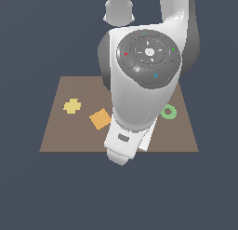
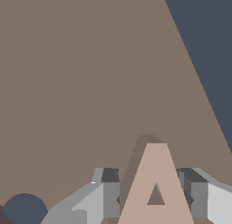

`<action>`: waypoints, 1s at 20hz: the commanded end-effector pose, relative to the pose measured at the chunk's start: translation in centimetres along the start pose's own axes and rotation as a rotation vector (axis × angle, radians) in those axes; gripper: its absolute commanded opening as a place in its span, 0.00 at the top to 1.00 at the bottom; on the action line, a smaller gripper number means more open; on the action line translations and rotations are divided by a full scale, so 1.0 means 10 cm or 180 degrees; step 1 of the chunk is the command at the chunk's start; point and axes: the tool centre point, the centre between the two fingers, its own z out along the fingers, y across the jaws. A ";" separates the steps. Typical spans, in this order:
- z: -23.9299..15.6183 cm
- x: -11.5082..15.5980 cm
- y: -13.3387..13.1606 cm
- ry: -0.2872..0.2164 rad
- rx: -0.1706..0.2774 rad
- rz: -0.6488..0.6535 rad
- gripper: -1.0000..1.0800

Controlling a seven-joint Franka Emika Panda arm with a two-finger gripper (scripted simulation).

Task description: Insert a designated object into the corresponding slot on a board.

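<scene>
In the wrist view, the pinkish-tan A piece (image 2: 156, 187) stands between my two grey fingers (image 2: 111, 196). My gripper (image 2: 152, 184) looks shut on the piece, with a finger against each side of its base. A shadow falls on the brown board (image 2: 81, 82) just beside the piece. The A-shaped slot is not in view. In the exterior view my arm's wrist and hand (image 1: 123, 143) hang over the board's (image 1: 60, 136) near edge and hide the fingers and the A piece.
On the board lie a yellow cross-like piece (image 1: 72, 105), an orange square tile (image 1: 100, 118) and a green ring (image 1: 168, 111). A dark round recess (image 2: 23, 210) shows in the wrist view beside my finger. The board's edge (image 2: 199, 82) runs close by.
</scene>
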 end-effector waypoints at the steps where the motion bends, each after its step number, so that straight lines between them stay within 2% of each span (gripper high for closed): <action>1: 0.00 0.00 0.00 0.0000 0.0000 -0.0001 1.00; 11: 0.00 0.02 -0.04 0.0000 0.0000 -0.0077 1.00; 20: -0.02 0.13 -0.34 0.0001 -0.0001 -0.0588 1.00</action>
